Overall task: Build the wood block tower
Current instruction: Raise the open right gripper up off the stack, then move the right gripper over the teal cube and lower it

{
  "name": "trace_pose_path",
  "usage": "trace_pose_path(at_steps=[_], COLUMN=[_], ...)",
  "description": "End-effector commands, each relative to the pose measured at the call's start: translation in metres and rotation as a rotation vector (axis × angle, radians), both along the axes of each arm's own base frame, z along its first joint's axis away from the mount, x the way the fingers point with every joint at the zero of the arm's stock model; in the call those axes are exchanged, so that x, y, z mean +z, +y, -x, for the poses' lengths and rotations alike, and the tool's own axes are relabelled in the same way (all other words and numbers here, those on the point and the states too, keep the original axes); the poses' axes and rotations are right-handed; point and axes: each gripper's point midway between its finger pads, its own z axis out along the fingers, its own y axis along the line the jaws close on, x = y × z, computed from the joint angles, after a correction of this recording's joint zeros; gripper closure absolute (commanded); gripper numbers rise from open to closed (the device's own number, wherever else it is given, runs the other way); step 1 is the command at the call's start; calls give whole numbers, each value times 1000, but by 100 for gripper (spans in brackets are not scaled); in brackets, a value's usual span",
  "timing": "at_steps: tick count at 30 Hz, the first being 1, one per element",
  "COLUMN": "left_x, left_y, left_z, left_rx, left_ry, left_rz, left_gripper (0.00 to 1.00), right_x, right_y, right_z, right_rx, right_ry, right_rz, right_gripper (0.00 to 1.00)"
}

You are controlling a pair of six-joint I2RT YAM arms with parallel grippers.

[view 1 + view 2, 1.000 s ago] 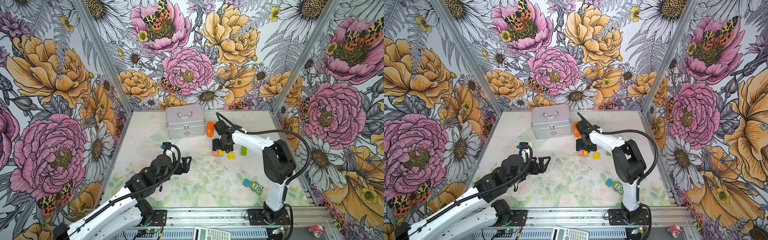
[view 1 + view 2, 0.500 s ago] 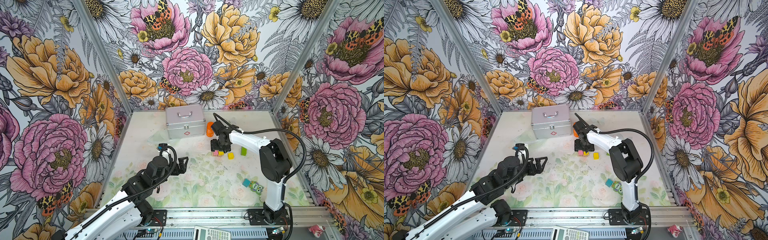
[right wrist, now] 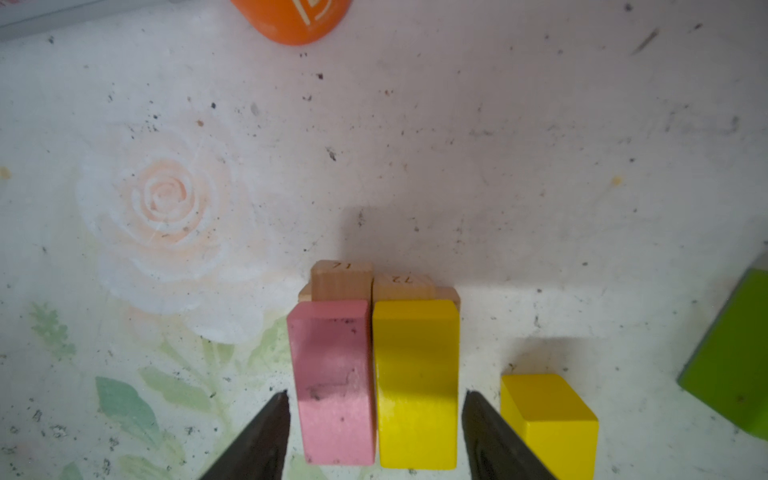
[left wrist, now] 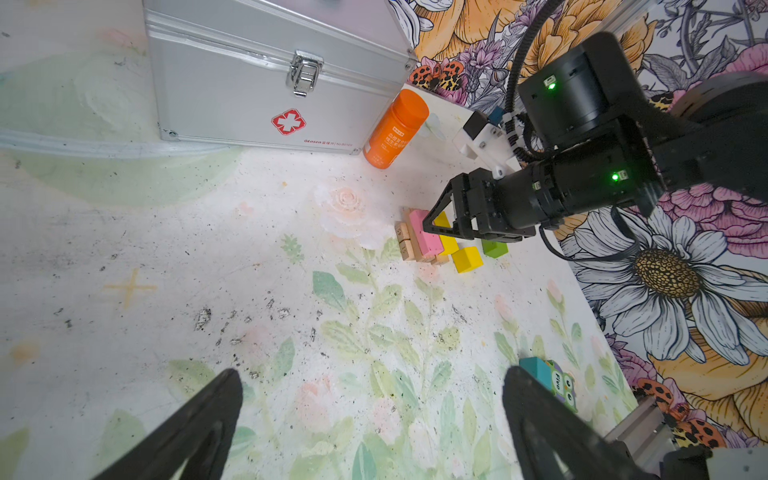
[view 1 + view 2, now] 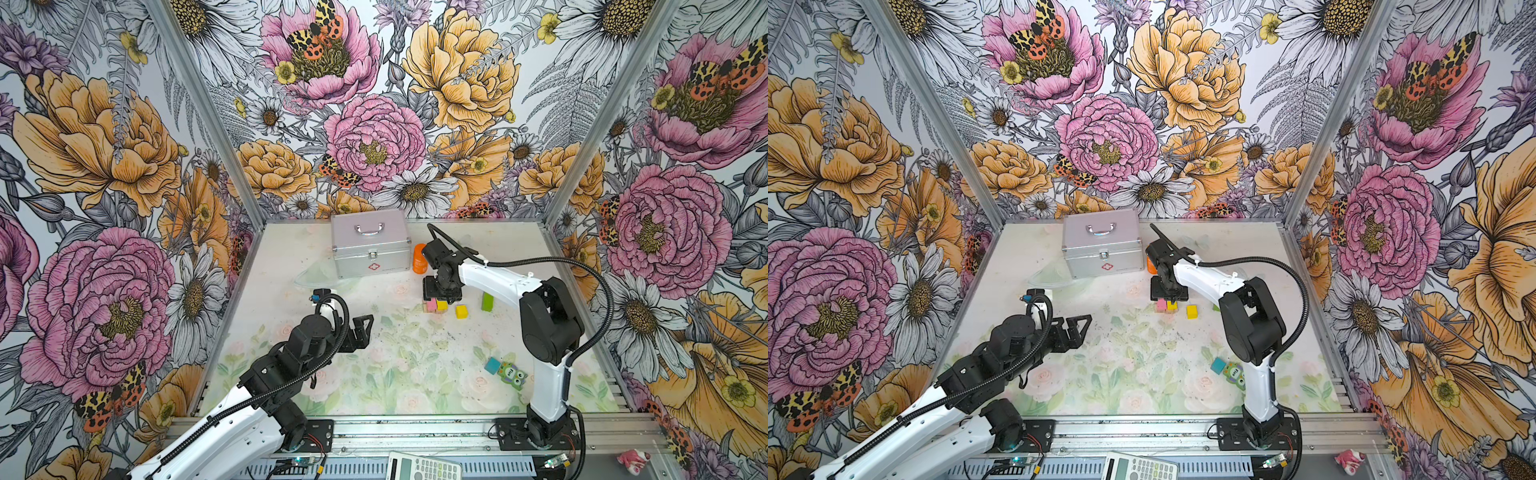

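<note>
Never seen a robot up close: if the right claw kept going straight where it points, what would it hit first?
Probably the pink block and long yellow block lying side by side: the right claw points down with a finger either side of them. Depth is hard to judge.

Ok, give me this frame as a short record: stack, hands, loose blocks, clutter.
stack: pink plank and yellow bar side by side on tan planks
right hand: open, straddling that pair
left hand: open, empty, clear of the blocks
loose blocks: yellow cube, green bar, teal cube, owl piece
clutter: orange bottle, silver case
</note>
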Motion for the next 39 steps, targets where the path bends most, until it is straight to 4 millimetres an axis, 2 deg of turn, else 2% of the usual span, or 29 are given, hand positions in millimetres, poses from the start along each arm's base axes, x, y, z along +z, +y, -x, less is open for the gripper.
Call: trace_pose_path(at_steps=[1, 4, 7, 9, 12, 14, 19, 22, 29, 35, 39], left_x=[-3, -1, 3, 5, 8, 10, 17, 21, 15, 9, 3], left_y=[2, 2, -1, -1, -6, -10, -27, -41, -65, -70, -73], left_z=[2, 1, -1, -3, -3, -4, -4, -3, -5, -9, -13], left_rx=[-11, -8, -10, -6, -16, -25, -62, -94, -154, -167, -182], left_ry=[2, -2, -3, -1, 0, -2, -14, -26, -23, -37, -27], left_rz=[-12, -12, -10, -10, 4, 16, 26, 17, -7, -27, -43], left_gripper=[1, 1, 1, 1, 1, 1, 1, 1, 1, 1, 1], right_x=[22, 53, 84, 96, 103, 99, 73, 56, 38, 22, 8], right_y=[4, -2, -16, -28, -49, -66, -119, -138, -140, -137, -138], right_z=[-4, -3, 3, 10, 25, 37, 80, 107, 152, 181, 194], right_rx=[8, 2, -15, -37, -74, -107, -230, -285, -341, -365, -395], right_ry=[-52, -121, -188, -216, -233, -227, -161, -117, -57, -1, 45], right_rz=[-10, -20, -14, -2, 9, 27, 61, 45, -2, -7, 3], right_gripper=[29, 27, 26, 26, 25, 25, 25, 26, 32, 40, 42])
